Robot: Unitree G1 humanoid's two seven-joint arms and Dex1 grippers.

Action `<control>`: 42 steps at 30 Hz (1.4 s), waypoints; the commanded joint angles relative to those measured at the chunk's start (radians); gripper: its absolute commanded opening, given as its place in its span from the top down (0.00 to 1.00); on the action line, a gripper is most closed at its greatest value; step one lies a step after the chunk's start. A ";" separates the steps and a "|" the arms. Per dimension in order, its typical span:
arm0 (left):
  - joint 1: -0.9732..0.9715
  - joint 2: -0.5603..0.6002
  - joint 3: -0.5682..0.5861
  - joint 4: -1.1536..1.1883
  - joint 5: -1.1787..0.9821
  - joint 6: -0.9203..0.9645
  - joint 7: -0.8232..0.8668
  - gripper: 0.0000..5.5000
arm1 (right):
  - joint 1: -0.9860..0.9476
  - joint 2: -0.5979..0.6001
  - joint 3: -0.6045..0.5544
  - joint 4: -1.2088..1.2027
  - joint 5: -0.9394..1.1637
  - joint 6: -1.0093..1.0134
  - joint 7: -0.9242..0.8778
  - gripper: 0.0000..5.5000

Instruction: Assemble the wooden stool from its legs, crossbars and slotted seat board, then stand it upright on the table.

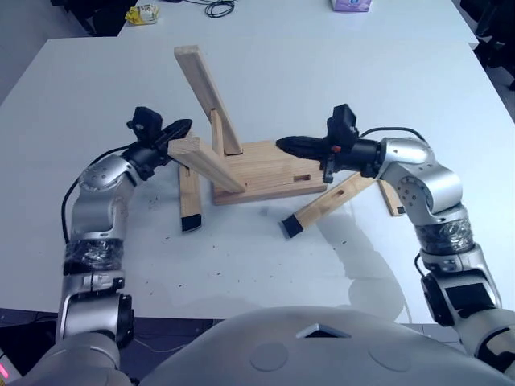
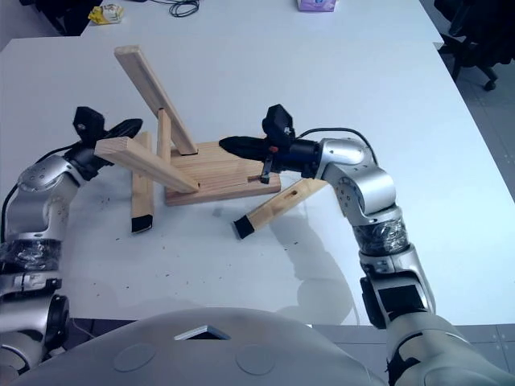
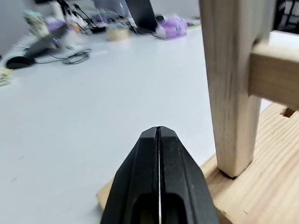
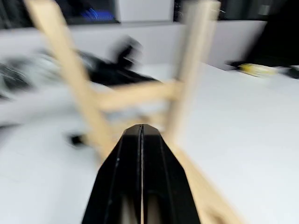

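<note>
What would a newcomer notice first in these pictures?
A half-built wooden stool sits mid-table: its seat board lies flat with two joined legs sticking up, tilted. The left claw and right claw, both shut, flank it, and two black-tipped loose legs lie beside the board.

Seat board [image 1: 265, 173]: pale raw wood, visible grain. Table [image 1: 362, 80]: white, matt. Left tool [image 3: 159, 133]: black, smooth.

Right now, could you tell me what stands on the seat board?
A far leg and a near leg, joined by a crossbar, rise tilted from the seat board; one slot is empty. The right gripper hides part of its far edge.
</note>
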State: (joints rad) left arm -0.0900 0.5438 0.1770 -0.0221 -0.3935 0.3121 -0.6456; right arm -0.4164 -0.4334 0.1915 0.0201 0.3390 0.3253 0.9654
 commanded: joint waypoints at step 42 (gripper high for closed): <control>0.084 -0.046 -0.293 -0.073 0.123 0.216 0.026 1.00 | -0.104 0.096 0.088 0.478 -0.326 -0.364 0.267 1.00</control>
State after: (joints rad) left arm -0.0509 0.5382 -0.0786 -0.0615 -0.2556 0.5072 -0.6105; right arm -0.5672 -0.3456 0.2759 0.6651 -0.0543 -0.1249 1.1977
